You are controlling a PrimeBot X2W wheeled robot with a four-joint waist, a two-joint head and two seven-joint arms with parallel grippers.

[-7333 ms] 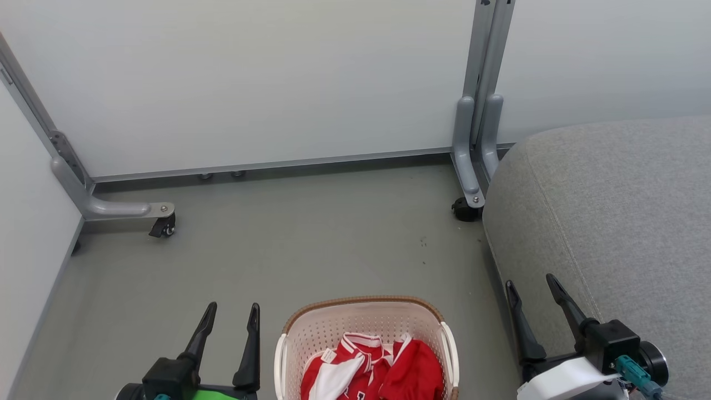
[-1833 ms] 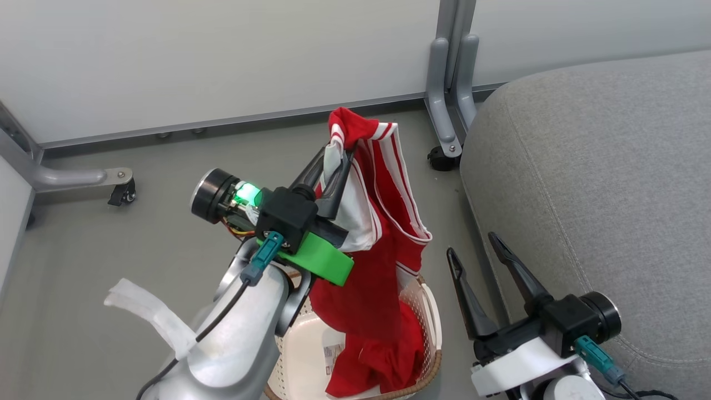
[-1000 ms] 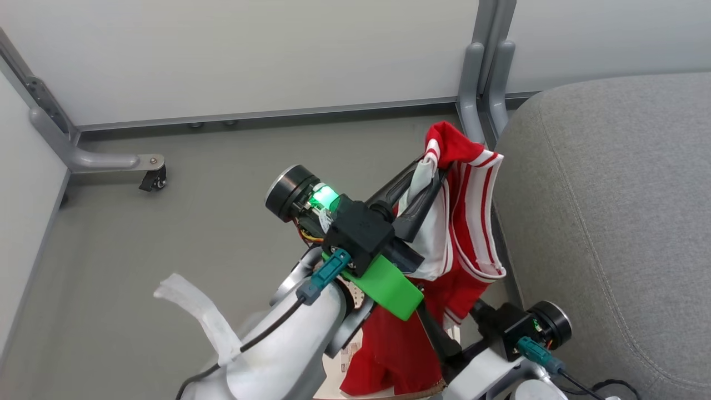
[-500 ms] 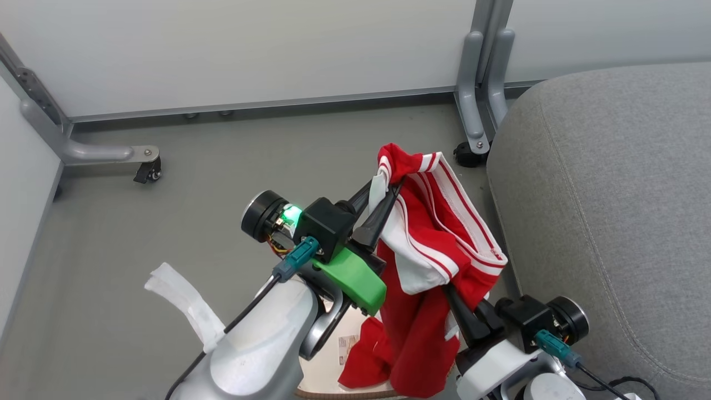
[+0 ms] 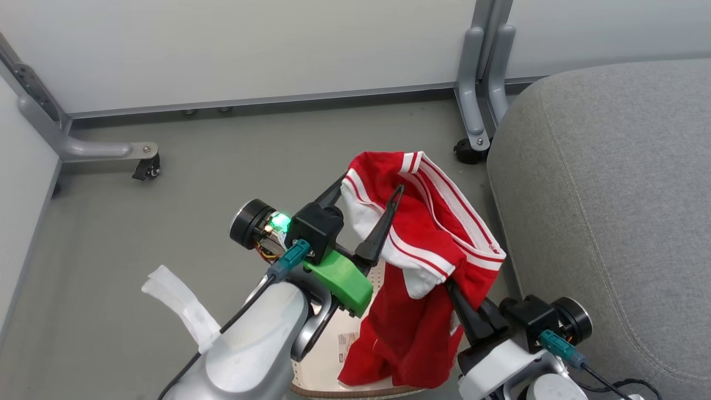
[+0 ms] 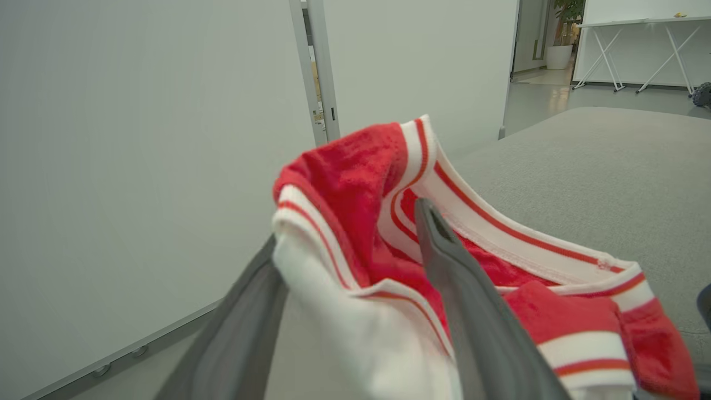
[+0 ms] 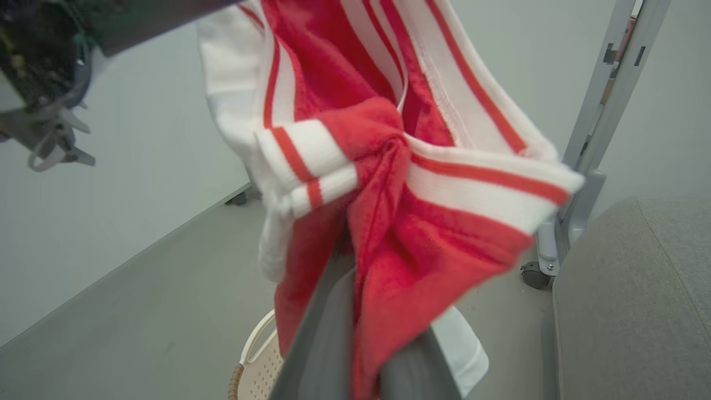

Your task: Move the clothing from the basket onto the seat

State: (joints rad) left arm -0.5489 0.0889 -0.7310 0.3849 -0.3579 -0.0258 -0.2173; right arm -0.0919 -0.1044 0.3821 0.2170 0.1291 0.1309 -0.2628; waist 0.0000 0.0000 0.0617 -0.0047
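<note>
We counted one basket (image 5: pixel 325 372) on the grey floor (image 5: pixel 194 183), one grey seat (image 5: pixel 611 194) to its right, and one bunch of red-and-white clothing (image 5: pixel 433 233) hanging over the basket. The left gripper (image 5: pixel 367 188) had its fingers spread inside the cloth; the right gripper (image 5: pixel 455 300) pinched red cloth between its fingers. White partitions (image 5: pixel 250 50) stood at the far side.

Over my left gripper (image 5: pixel 370 185) I read the clothing (image 5: pixel 427 239) as soft, fuzzy matt cloth with ribbed striped trim. Its fingers (image 5: pixel 382 226) look like matt dark plastic, and the bracket (image 5: pixel 339 280) behind them like glossy green plastic. Beneath the gripper, the basket (image 7: pixel 264 361) is smooth perforated plastic. To its right, the seat (image 5: pixel 611 194) is coarse woven grey fabric.
</note>
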